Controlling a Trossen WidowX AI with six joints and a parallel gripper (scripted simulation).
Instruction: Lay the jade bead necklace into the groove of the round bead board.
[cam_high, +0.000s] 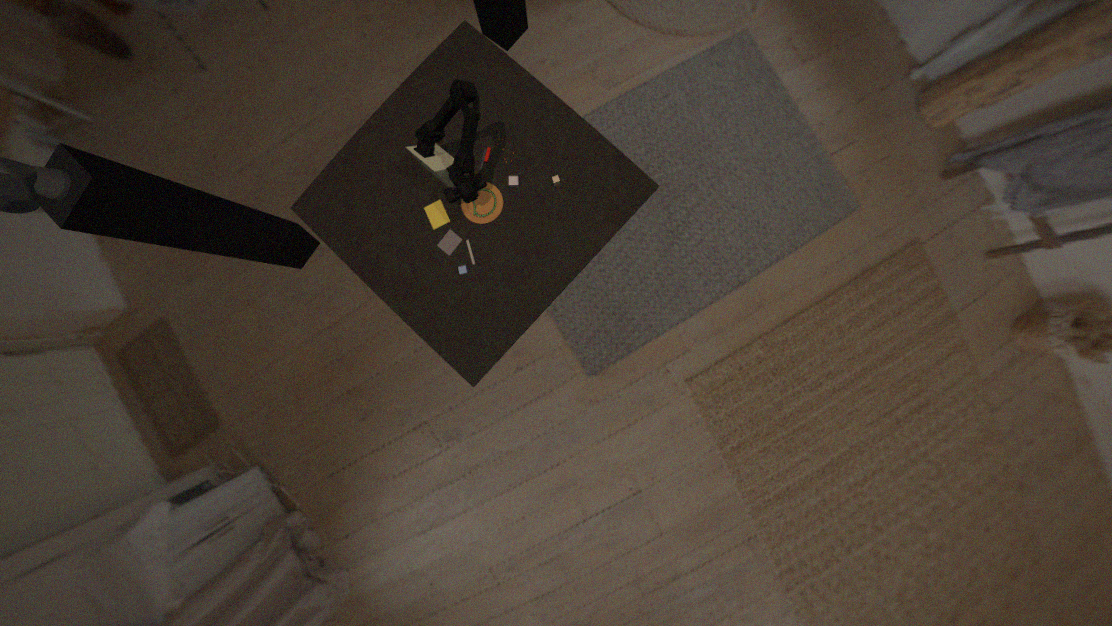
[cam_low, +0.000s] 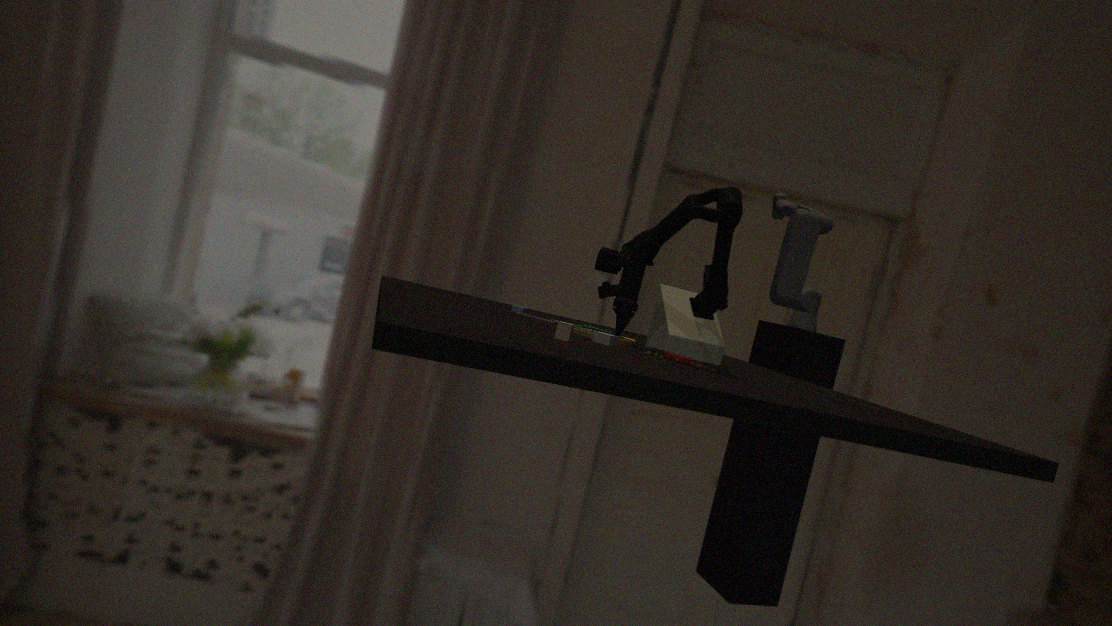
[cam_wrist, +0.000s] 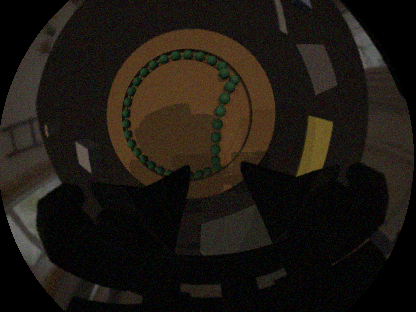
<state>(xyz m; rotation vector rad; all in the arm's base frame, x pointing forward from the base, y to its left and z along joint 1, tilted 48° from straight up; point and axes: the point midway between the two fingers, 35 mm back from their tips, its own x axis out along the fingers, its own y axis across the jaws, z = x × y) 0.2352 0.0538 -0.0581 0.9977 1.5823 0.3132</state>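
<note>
The round orange bead board (cam_high: 482, 220) (cam_wrist: 115, 110) lies on the dark table. The jade green bead necklace (cam_high: 494, 205) (cam_wrist: 220, 111) lies on it. In the wrist view its left, top and bottom beads follow the round groove. Its right side cuts inward across the board's face, with a kink at the upper right, and the right stretch of groove shows bare. My gripper (cam_low: 619, 332) (cam_wrist: 215, 167) is open, its tips low over the board's near edge, on either side of the lowest beads of the inward stretch. It holds nothing. The fingers hide part of the board's near rim.
A cream sloped box (cam_high: 439, 159) (cam_low: 684, 334) stands beside the arm. A yellow block (cam_high: 436, 214) (cam_wrist: 316, 145), a grey tile (cam_high: 449, 242) (cam_wrist: 317, 67) and a pale stick (cam_high: 470, 251) lie near the board. A pink block (cam_high: 513, 180) (cam_wrist: 84, 156) and red piece (cam_high: 487, 153) lie on other sides.
</note>
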